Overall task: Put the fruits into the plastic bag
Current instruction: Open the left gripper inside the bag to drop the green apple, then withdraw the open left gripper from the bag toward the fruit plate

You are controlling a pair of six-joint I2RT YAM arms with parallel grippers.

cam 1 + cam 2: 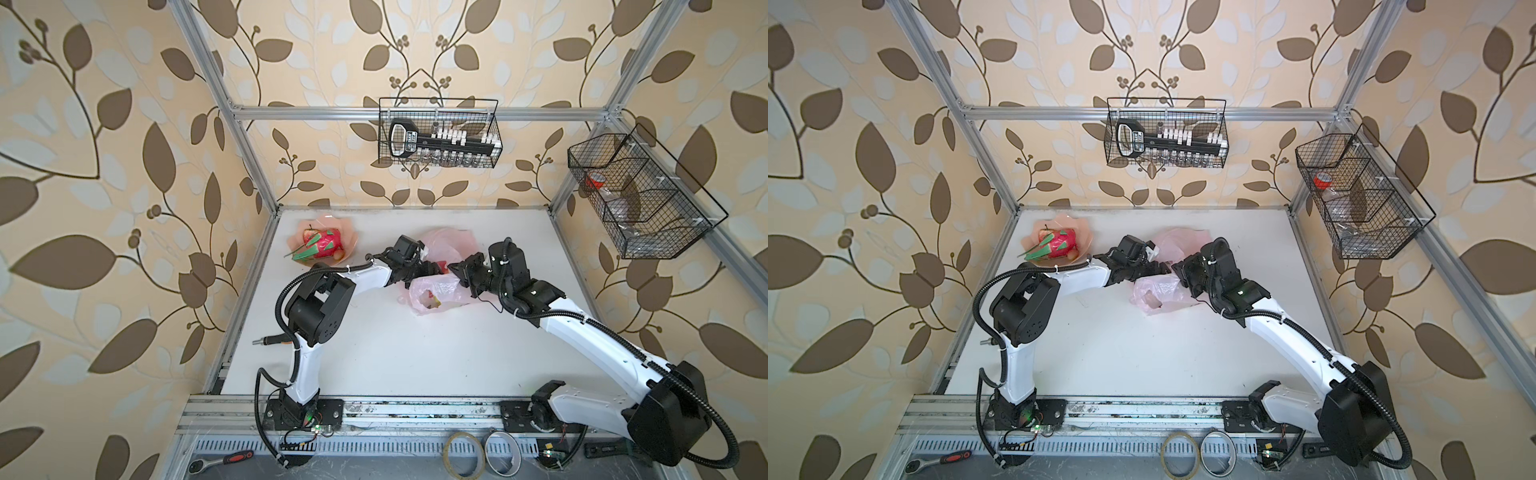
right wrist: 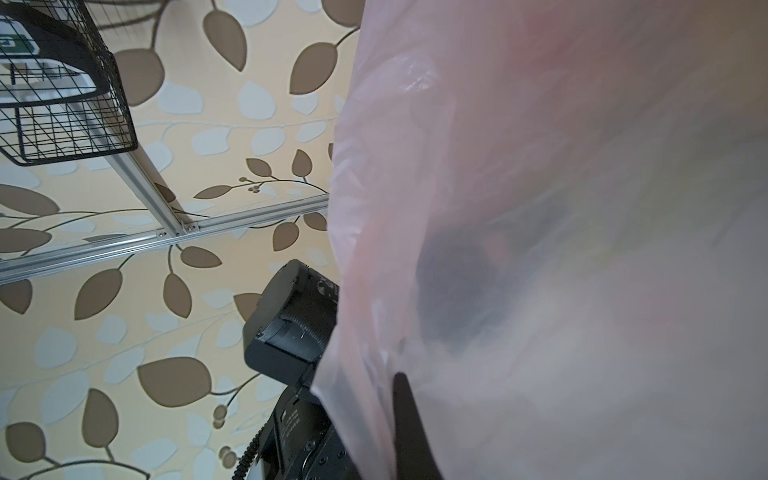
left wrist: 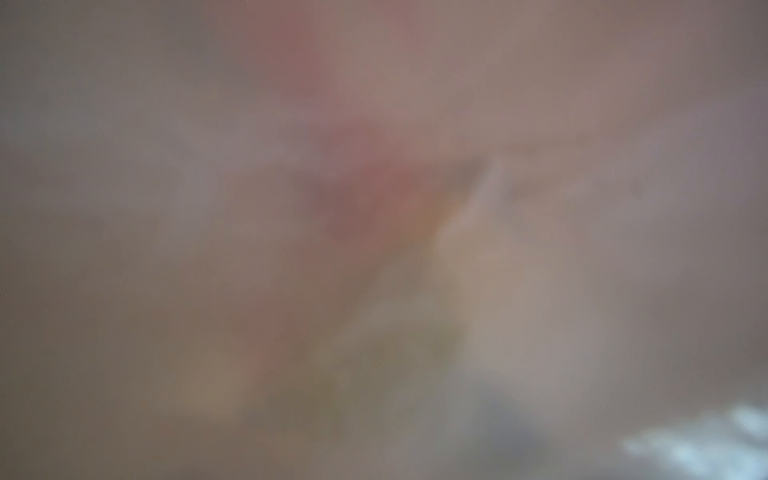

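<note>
View of the bagging station as I see it from my top and wrist cameras. The thin, crinkly, translucent pale-pink plastic bag (image 1: 436, 293) (image 1: 1158, 296) lies directly under and between both sets of fingers, its mouth raised towards them.

The right gripper (image 1: 457, 269) (image 1: 1178, 269) has its fingers pressed together on the bag's rim. In the right wrist view the film (image 2: 540, 166) drapes over the lens beside one dark finger (image 2: 409, 419).

The left gripper (image 1: 426, 270) (image 1: 1156, 268) reaches into the mouth, tip to tip with the right. Whether its fingers are spread I cannot tell: both top views hide them, and the left wrist view shows only blurred pink.

The relation that matters: the fruits not yet bagged lie behind the left fingers, back past that wrist and away from the right gripper, so the left arm is clearly the nearer one. They sit in a peach-pink petal-edged dish (image 1: 328, 218) (image 1: 1068, 216).

- Magenta dragon fruit with green scales (image 1: 325, 245) (image 1: 1059, 243): its long axis runs roughly in line with the left fingers' reach, and its green tips overhang the dish on the side away from them.
- Red fruit with a stem (image 1: 309, 235) (image 1: 1044, 235): it touches the dragon fruit on its far side.
- Small orange-brown fruit (image 1: 340, 253) (image 1: 1074, 252): it lies on the side nearest the fingers.

I judge that the next move needs the left arm to swing back to the dish.
</note>
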